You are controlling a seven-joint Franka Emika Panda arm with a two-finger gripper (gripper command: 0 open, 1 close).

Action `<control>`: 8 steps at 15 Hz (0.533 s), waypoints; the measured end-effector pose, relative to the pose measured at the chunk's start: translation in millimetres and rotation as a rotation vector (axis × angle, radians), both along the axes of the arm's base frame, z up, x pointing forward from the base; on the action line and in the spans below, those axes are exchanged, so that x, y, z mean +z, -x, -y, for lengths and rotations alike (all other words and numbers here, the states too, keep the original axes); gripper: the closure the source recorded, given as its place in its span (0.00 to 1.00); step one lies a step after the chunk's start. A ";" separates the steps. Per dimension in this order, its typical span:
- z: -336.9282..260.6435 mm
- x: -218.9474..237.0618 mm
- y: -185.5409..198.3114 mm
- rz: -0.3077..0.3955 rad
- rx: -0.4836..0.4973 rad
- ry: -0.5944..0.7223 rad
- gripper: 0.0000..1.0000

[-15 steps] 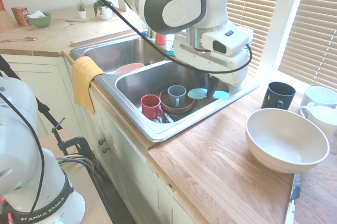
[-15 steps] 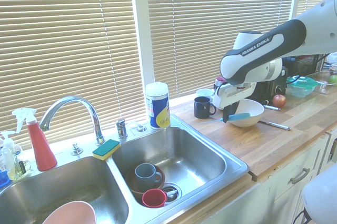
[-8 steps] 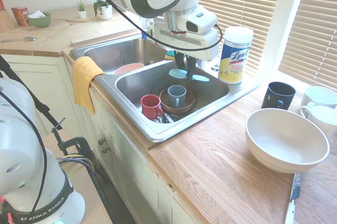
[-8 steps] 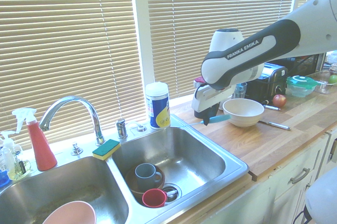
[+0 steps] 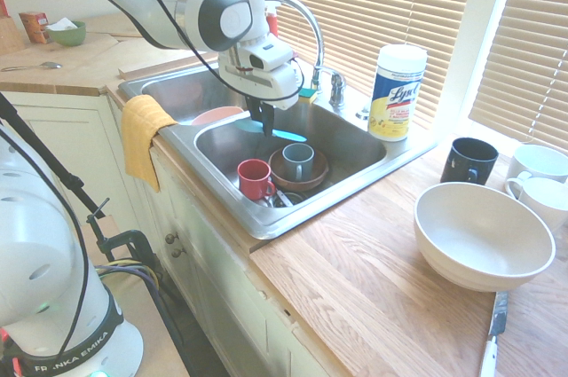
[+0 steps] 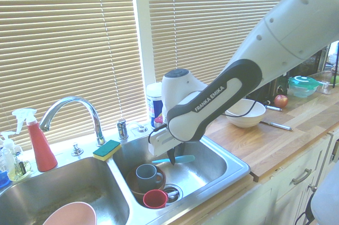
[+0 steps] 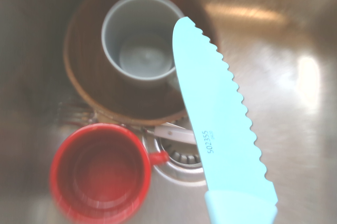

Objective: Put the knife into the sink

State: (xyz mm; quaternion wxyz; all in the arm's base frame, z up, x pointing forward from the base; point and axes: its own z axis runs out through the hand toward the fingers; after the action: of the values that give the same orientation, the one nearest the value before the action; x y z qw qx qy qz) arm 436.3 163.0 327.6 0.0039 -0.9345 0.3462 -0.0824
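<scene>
Over the right basin of the sink point(image 5: 266, 222), near the middle of the first exterior view, the end effector point(image 5: 265, 122) is pointing straight down and pinching the knife point(image 5: 282, 134) by its handle, fingers pressed onto it. The knife is hanging level in the air above the basin, touching nothing below it.

"FRANKA EMIKA" is reading along the dark band of the arm point(image 6: 212, 100) in the second exterior view, and again on the base at the lower left of the first. "Lysol" is showing in blue on the white canister point(image 5: 396, 93) standing on the sink's far rim. In the wrist view the serrated blade is carrying small dark print, "502355", running sideways along it; a fainter line beside it is too small to read.

Under the knife, a grey mug point(image 7: 139, 42) is sitting in a brown bowl point(image 7: 84, 76), and a red mug point(image 7: 100, 171) is standing just beside it, next to the drain point(image 7: 181, 158). The bare steel floor toward the right of the wrist view is lying open.

A yellow cloth point(image 5: 142, 137) is draping over the sink's near edge. On the worktop point(image 5: 355, 288), at the right of the first exterior view, a white bowl point(image 5: 482, 235) and a black mug point(image 5: 469, 161) are standing well apart from the sink.
</scene>
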 end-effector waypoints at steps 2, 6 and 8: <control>3.4 -32.1 -17.2 -0.014 -0.033 -0.001 1.00; 27.8 -69.6 -33.5 -0.034 -0.109 -0.013 1.00; 33.1 -86.4 -31.7 -0.047 -0.130 -0.016 1.00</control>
State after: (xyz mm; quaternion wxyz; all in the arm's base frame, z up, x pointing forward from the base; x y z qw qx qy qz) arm 468.0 129.9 241.1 -0.0021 -0.9116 0.4070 -0.0578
